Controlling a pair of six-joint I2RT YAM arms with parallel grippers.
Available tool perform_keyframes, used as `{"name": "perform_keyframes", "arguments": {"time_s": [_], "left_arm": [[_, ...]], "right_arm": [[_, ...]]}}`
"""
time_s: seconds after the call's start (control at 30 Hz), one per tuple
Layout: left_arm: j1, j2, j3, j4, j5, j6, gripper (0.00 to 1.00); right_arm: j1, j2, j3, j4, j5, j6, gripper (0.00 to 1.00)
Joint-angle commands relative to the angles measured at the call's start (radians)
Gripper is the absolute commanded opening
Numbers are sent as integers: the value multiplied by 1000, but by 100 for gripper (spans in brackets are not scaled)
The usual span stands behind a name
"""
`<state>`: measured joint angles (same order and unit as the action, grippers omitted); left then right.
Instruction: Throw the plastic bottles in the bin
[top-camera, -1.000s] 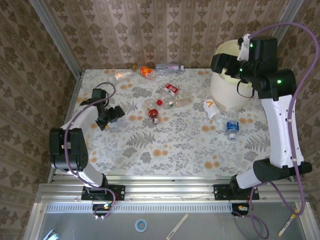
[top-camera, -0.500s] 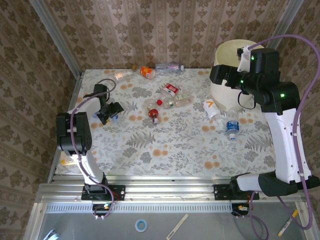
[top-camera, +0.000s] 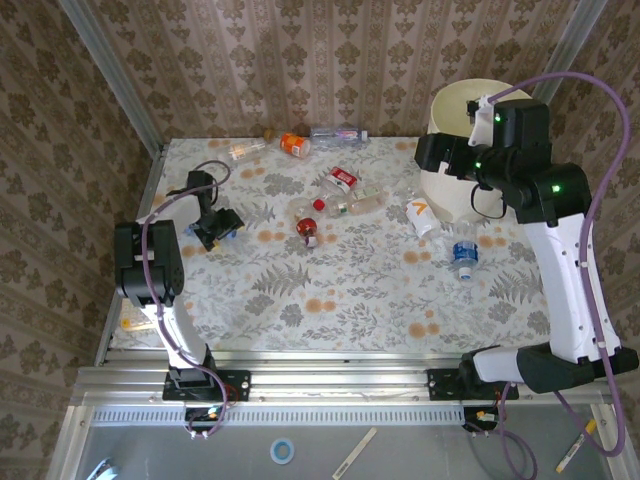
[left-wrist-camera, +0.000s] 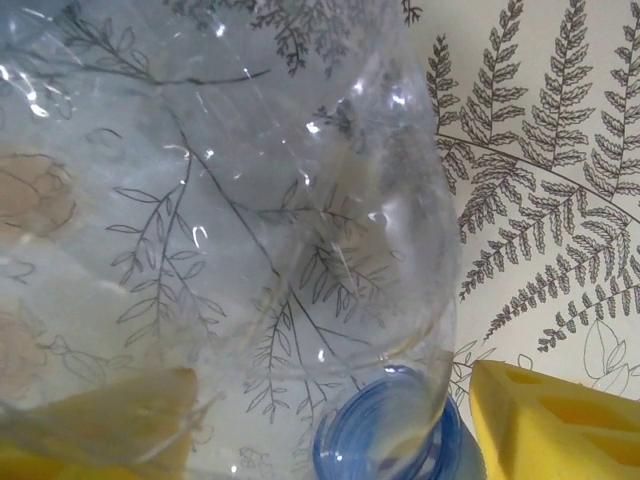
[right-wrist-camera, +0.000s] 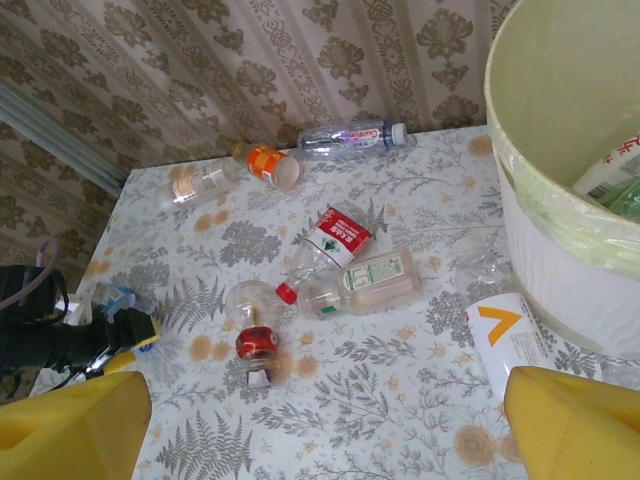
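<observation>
A clear crushed plastic bottle (left-wrist-camera: 250, 200) with a blue cap (left-wrist-camera: 385, 430) lies on the tablecloth at the far left. My left gripper (top-camera: 224, 226) straddles it, jaws still apart. One yellow finger (left-wrist-camera: 110, 420) shows through the plastic. The other finger (left-wrist-camera: 555, 425) stands a slim gap off the cap. My right gripper (right-wrist-camera: 325, 440) hangs open and empty beside the cream bin (top-camera: 450, 195), over its left front. More bottles lie scattered: an orange one (top-camera: 295, 145), a red-labelled one (right-wrist-camera: 340, 237), a clear one (right-wrist-camera: 370, 282), a red-capped one (right-wrist-camera: 255, 340), a white one (top-camera: 420, 215) and a blue-labelled one (top-camera: 463, 255). Several bottles lie inside the bin (right-wrist-camera: 560, 240).
Wallpapered walls close the table at the back and both sides. A long clear bottle (top-camera: 338, 134) and a small one (top-camera: 245, 150) lie along the back wall. A small yellow thing (top-camera: 130, 323) sits at the table's left edge. The near middle of the cloth holds nothing.
My left arm folded back while its jaws narrowed around the blue-capped bottle. The right gripper drifted slightly left off the bin's rim, still open.
</observation>
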<state>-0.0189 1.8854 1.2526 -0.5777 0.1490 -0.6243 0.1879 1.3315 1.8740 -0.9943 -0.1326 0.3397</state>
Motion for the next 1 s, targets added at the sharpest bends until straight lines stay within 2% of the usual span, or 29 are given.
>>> {"name": "perform_keyframes", "arguments": {"time_s": [0.0,0.27,0.57,0.8,0.97], "left_arm": [[12,21,10,-28,-20,29,70],[20,29,9,-33,-10,49,59],[24,-2,-16,-36,-5,102,34],[14,-93,-61,-23,6,156,16],[-18,-184,-88,-17,11,209,11]], "right_arm": [[6,-6,-15,17,-21,-16,93],[6,-11,-24,14,-31,-28,92],[7,-7,-21,13,-39,-22,92],[8,-24,-44,6,-38,-15,91],[8,-51,-86,22,-40,-2,91]]}}
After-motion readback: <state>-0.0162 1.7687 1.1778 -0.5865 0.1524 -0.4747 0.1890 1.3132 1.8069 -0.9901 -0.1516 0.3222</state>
